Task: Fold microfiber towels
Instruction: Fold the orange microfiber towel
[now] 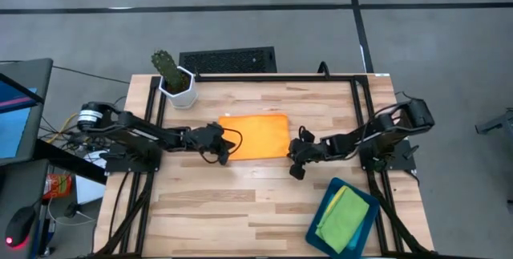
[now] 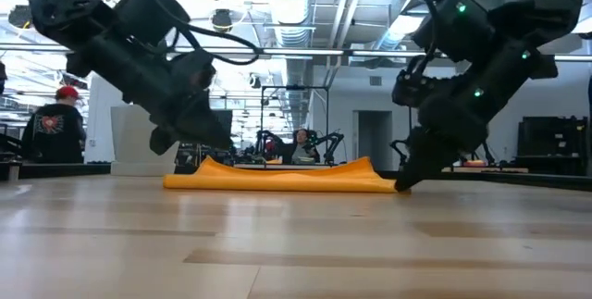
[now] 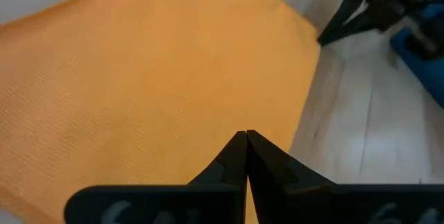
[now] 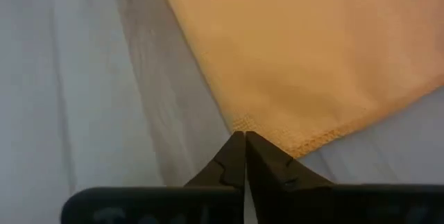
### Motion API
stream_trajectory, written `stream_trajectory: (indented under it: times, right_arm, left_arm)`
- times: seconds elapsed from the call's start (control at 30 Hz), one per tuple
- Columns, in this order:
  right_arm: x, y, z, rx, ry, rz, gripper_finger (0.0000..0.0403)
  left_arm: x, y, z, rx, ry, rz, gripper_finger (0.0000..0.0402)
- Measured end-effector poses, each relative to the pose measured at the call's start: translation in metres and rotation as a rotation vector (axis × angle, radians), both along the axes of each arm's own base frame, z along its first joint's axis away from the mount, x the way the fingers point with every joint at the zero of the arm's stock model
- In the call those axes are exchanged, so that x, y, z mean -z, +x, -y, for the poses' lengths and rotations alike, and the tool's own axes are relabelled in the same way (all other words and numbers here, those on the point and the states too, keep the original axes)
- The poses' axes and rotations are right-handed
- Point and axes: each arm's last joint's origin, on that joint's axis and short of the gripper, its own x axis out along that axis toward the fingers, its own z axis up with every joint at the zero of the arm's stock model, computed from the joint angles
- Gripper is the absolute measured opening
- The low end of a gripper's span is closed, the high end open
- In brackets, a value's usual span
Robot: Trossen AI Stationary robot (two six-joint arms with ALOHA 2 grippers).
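The orange towel [image 1: 253, 136] lies flat on the wooden table [image 1: 240, 203], a little beyond its middle. In the low view its two ends [image 2: 277, 179] curl up slightly. My left gripper [image 1: 225, 155] is shut and hovers over the towel's near left part [image 3: 173, 78], clear of the cloth [image 2: 225, 142]. My right gripper [image 1: 294, 171] is shut, slanted down, with its tips at the towel's near right corner [image 4: 243, 135]. More towels, a green one [image 1: 343, 219] on top, lie in the teal tray. My right gripper comes slanting down from the table's right, and its shut fingertips [image 2: 404, 185] reach the tabletop right at the orange towel's near right corner [image 4: 241, 123]. I cannot tell whether they touch the cloth. The corner lies flat on the table.
The teal tray [image 1: 319, 212] sits at the near right corner. A potted cactus [image 1: 175, 78] stands at the far left, with a black grille [image 1: 227, 59] behind the table. Bare wood stretches across the near half. People stand in the room beyond [image 2: 55, 132].
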Motion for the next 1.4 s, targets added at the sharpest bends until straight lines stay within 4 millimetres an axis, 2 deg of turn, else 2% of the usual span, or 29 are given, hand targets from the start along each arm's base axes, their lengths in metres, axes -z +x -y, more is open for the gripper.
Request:
stream_trajectory:
  times: [0.23,0.37,0.47,0.67,0.87,1.0,1.07,1.13,1.3,1.4]
  right_arm:
    - [-0.039,-0.012,-0.002,-0.029,0.01,0.093,0.0036]
    - [-0.051,-0.014,-0.004,-0.156,-0.098,0.124,0.005]
    - [-0.046,-0.014,-0.002,-0.209,-0.154,0.082,0.0075]
    - [-0.029,-0.011,0.003,-0.216,-0.156,-0.001,0.0124]
    - [-0.006,-0.008,0.005,-0.214,-0.154,-0.095,0.0145]
    - [-0.001,-0.006,0.006,-0.206,-0.15,-0.115,0.0149]
    - [-0.002,-0.005,0.006,-0.202,-0.147,-0.137,0.0141]
    - [-0.005,-0.003,0.006,-0.196,-0.14,-0.166,0.0116]
    - [-0.014,0.004,0.005,-0.218,-0.16,-0.219,0.0019]
    - [-0.022,0.012,0.004,-0.242,-0.174,-0.199,0.0021]
  left_arm:
    - [0.002,0.027,0.0,0.039,0.034,-0.026,0.0]
    - [0.001,0.045,0.0,0.106,0.063,-0.028,0.0]
    - [0.004,0.056,0.001,0.143,0.073,-0.038,0.0]
    - [0.014,0.067,0.001,0.17,0.057,-0.069,0.0]
    - [0.02,0.065,0.001,0.167,0.039,-0.095,0.0]
    - [0.02,0.065,0.001,0.167,0.04,-0.093,0.0]
    - [0.02,0.065,0.001,0.165,0.042,-0.099,0.0]
    - [0.021,0.065,0.001,0.162,0.044,-0.106,0.0]
    - [0.021,0.064,0.001,0.162,0.044,-0.11,0.0]
    - [0.019,0.066,0.001,0.145,0.021,-0.071,0.0]
